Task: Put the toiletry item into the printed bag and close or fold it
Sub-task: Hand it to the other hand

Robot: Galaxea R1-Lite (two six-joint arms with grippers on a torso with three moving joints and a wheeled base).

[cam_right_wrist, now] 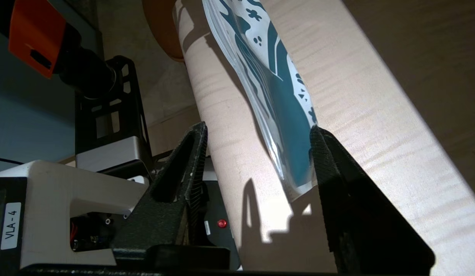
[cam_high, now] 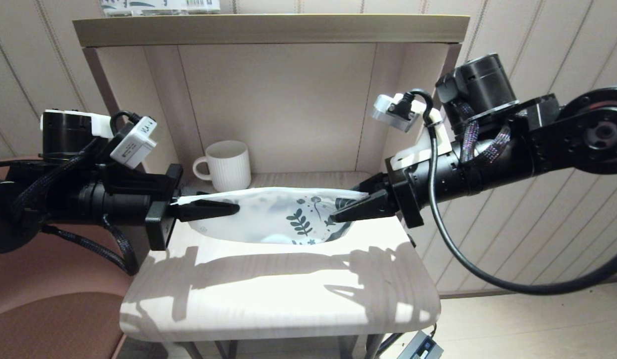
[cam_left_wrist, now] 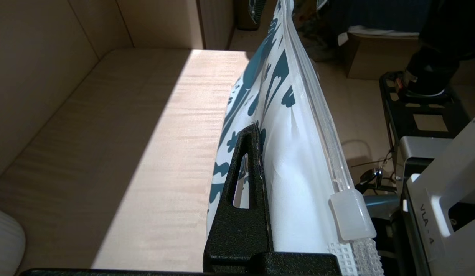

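- Closest to my head cam is the table (cam_high: 288,299), sunlit front edge, nothing risky there.
- Printed bag (cam_high: 268,214) hangs over it, stretched between both arms.
- Left gripper (cam_high: 209,209) is clamped on the plain end by the zip slider (cam_left_wrist: 352,214).
- Right gripper (cam_right_wrist: 256,134) has its fingers spread, the leafy end only brushing one finger, so I reckon that end could sag or swing.
- Can't see the toiletry item anywhere, so can't confirm it's inside.
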